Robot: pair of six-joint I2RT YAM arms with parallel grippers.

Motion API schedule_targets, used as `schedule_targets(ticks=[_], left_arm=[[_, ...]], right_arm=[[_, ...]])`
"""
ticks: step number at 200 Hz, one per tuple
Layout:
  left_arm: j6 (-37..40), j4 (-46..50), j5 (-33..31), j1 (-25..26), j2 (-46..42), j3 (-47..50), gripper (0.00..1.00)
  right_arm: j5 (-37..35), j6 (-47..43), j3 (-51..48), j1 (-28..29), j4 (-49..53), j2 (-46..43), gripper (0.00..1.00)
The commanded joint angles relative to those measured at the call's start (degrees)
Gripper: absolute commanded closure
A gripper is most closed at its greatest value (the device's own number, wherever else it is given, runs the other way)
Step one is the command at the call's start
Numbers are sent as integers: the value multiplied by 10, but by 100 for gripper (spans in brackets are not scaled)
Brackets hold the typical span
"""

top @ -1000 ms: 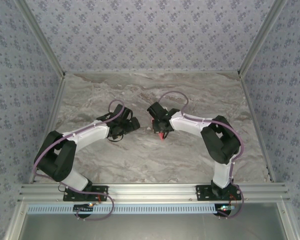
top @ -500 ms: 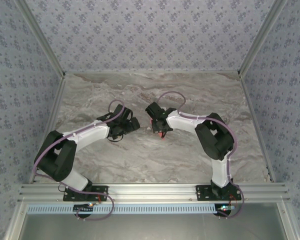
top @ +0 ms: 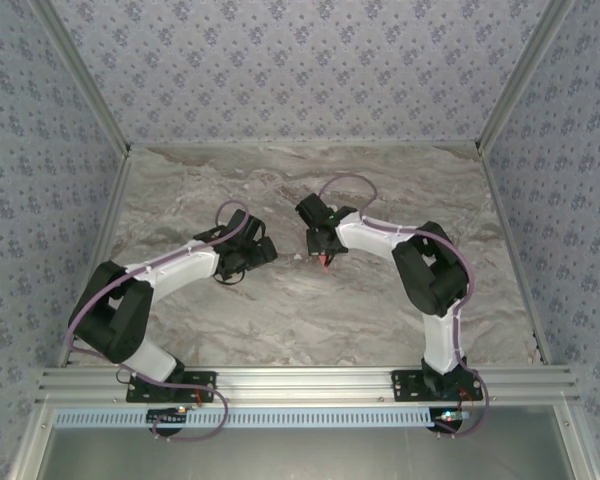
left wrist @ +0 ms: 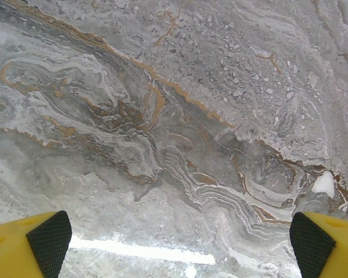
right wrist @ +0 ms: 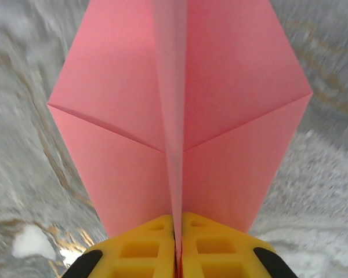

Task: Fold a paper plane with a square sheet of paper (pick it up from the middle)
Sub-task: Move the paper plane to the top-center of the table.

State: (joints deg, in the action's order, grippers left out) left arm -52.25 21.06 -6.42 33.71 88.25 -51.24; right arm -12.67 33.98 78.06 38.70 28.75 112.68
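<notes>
While pinched in the right claw (right wrist: 177,234), hung pink over the bench (top: 400,180)

Where gripped, clenched tight on the paper plane (right wrist: 220,116) along its centre crease, yellow fingers (right wrist: 139,252) pressed together with the fold between them. Spread out from that grip as a plain, smooth salmon-pink kite shape, widest partway up and narrowing toward the top of the right wrist view, with the tip cut off by the frame edge. Carried a raised centre fold running straight up the middle, plus two slanting creases meeting at it, one on each side. Showed from the top camera as a small red-pink sliver just under the right claw, near the middle of the grey marbled bench; could not tell whether touching it. Stood released at the left claw (left wrist: 177,243), black pads (left wrist: 46,237) wide apart at the bottom corners of its wrist view, marbled surface between them. Sat just left of the right claw, apart from the plane.
</notes>
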Motion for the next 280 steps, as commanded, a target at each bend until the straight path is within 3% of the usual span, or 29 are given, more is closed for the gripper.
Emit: schedule_targets(ticks=[1, 71, 171, 244, 263, 280], left_arm=[[12, 24, -19, -7, -9, -20, 1], [16, 43, -34, -16, -24, -17, 1], [25, 66, -48, -31, -38, -26, 1], [120, 129, -92, -128, -105, -118, 1], [146, 130, -112, -164, -122, -133, 1], [165, 125, -145, -192, -137, -133, 1]], right_arm=[[-15, -12, 42, -19, 1, 21, 91], [18, -66, 167, -71, 4, 127, 86], [6, -35, 195, -77, 50, 168, 81], [45, -25, 237, -101, 105, -11, 47], [14, -48, 211, -113, 92, -65, 34], [-56, -82, 160, -121, 63, -116, 20]])
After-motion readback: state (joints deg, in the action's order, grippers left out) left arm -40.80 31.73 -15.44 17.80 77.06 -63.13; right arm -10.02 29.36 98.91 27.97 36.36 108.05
